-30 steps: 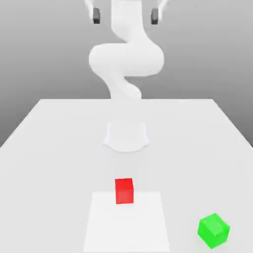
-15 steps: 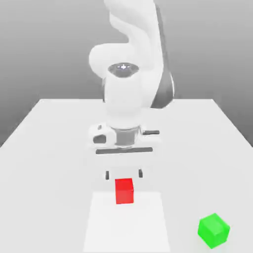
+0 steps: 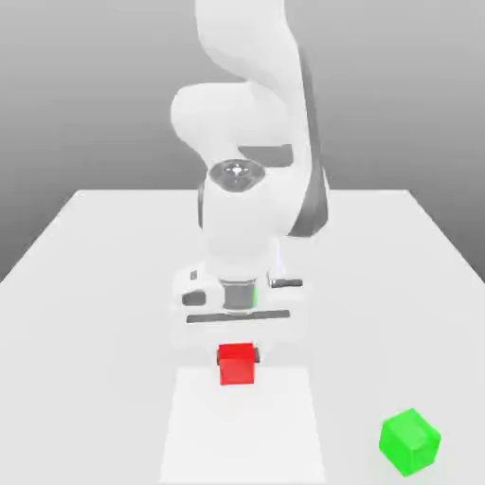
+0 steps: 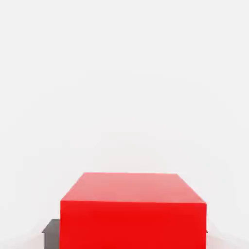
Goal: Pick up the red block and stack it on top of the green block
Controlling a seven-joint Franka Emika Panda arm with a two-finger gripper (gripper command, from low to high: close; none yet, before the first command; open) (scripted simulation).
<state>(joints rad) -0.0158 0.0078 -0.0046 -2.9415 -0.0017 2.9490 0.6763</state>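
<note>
1. The white arm bends down over the middle of the worktop [image 3: 85, 275], its hand pointing straight down at the red block [image 3: 237, 364].
2. The tool [image 3: 237, 352] sits low over the red block, with the hand's body right above the cube's top face in the exterior view.
3. The tool is clenched on the red block: in the hand view the cube [image 4: 133, 210] fills the space between the fingers, and a dark finger pad [image 4: 50, 228] lies against its side.
4. The red block stands at the far edge of a paler square patch [image 3: 242, 436] on the worktop, near the worktop's near edge and about midway across it.
5. Whether the cube's base touches the surface or is just off it cannot be told.
6. The green block [image 3: 410, 441] rests near the worktop's near corner on the exterior view's right, well apart from the red block and the tool.
7. The green block is turned slightly, so one of its vertical edges faces the camera; it stands outside the pale patch.
</note>
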